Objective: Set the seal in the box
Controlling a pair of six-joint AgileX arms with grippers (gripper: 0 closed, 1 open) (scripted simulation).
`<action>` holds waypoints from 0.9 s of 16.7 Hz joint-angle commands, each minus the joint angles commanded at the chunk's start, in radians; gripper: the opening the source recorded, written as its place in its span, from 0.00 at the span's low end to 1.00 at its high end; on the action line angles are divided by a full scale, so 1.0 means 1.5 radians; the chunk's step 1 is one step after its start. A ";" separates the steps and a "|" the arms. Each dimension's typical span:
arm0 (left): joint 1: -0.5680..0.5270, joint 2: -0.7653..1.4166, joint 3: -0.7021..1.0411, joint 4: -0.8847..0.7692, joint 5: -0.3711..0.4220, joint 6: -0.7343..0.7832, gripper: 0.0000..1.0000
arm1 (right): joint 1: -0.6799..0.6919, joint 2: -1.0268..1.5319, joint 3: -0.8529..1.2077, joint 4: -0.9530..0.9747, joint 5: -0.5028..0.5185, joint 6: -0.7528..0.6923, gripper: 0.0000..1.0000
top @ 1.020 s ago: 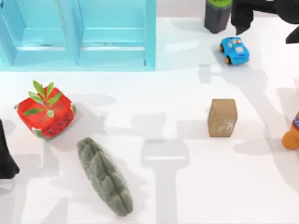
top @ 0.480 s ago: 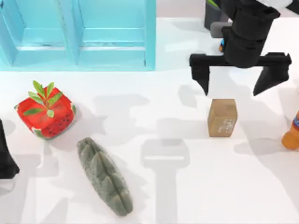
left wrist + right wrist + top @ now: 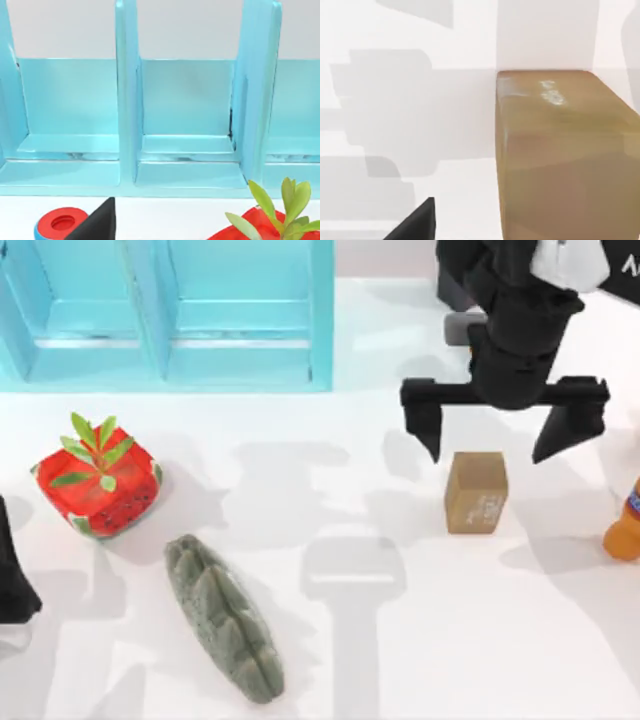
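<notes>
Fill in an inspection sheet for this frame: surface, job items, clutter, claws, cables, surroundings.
Surface: white table, crossed by shadows.
Job's things: seal upright, right of centre, untouched; blue box at the far left, compartments open.
Clutter: red cube with leaves, grey stone, orange bottle at the right edge.
Claws: right claw open, just behind the seal; left claw at the left edge.
Cables: nothing seen.
Surroundings: nothing seen.
</notes>
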 joint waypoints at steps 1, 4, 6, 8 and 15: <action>0.000 0.000 0.000 0.000 0.000 0.000 1.00 | 0.000 0.005 -0.025 0.034 0.000 0.001 1.00; 0.000 0.000 0.000 0.000 0.000 0.000 1.00 | 0.002 0.021 -0.099 0.129 0.000 0.003 1.00; 0.000 0.000 0.000 0.000 0.000 0.000 1.00 | 0.003 0.028 -0.128 0.159 0.000 0.004 1.00; 0.000 0.000 0.000 0.000 0.000 0.000 1.00 | 0.003 0.029 -0.132 0.164 0.000 0.004 1.00; 0.000 0.000 0.000 0.000 0.000 0.000 1.00 | 0.003 0.029 -0.132 0.164 0.000 0.004 0.62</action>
